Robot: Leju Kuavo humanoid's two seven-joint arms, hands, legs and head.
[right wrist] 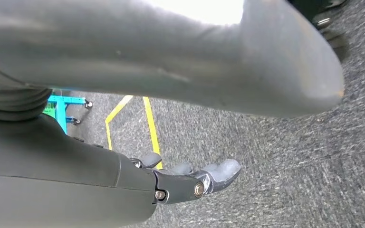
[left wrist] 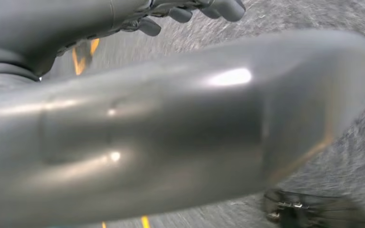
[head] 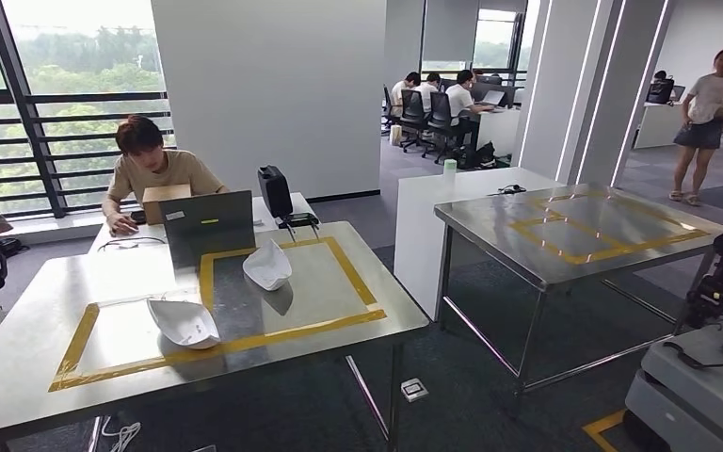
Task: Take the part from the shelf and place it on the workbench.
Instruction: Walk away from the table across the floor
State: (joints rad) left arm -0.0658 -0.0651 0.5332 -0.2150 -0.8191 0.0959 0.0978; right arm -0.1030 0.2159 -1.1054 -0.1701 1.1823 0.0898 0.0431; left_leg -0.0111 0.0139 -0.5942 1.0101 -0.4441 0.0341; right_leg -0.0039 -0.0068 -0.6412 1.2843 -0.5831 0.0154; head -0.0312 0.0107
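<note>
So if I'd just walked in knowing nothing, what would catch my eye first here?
Probably the steel workbench marked with a yellow tape outline, with two white curved parts: one part near the front tape line and another further back. Behind it a person sits at a laptop. A second taped steel table stands to the right.

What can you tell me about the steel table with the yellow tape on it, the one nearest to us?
The steel table has a brushed, reflective metal top on thin metal legs. Yellow tape marks out a stepped, L-like outline on it. Two white curved parts lie on it: one nearer, overlapping the tape at the front, another farther back. An open laptop stands at its far edge, where a seated person works.
</note>
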